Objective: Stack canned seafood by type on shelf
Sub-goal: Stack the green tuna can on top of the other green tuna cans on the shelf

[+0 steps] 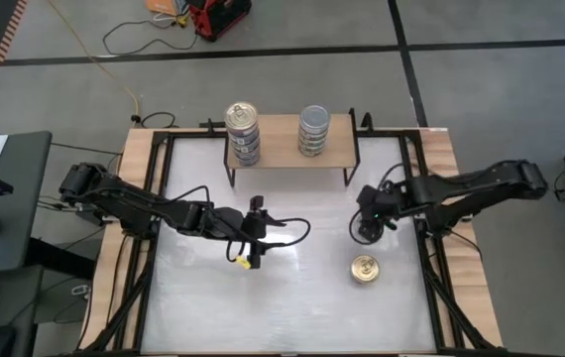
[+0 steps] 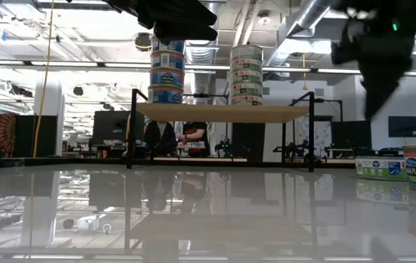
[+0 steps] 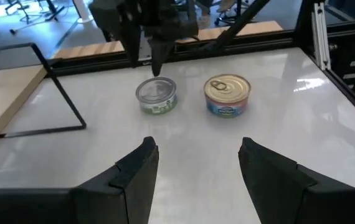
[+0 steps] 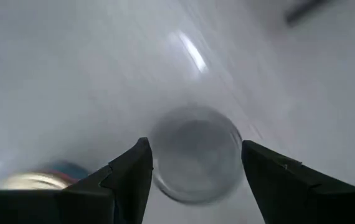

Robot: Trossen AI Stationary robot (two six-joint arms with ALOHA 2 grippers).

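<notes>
On the light-wood shelf (image 1: 287,149) at the table's far edge stand two stacks of canned seafood: a gold-topped stack (image 1: 243,129) on the left and a silver-topped stack (image 1: 313,129) on the right. A silver-topped can (image 3: 156,95) and a gold-topped can (image 1: 365,268) rest on their bases on the white table at the right. My right gripper (image 4: 195,143) points down just above the silver-topped can, open, with its fingers still higher than the can's top. My left gripper (image 3: 196,142) hangs open over the table's middle, holding nothing.
The shelf's thin black legs (image 3: 62,99) stand on the table behind the loose cans. The table is ringed by a black frame with wooden side strips (image 1: 139,188). Bare white tabletop lies between the two arms and toward the near edge.
</notes>
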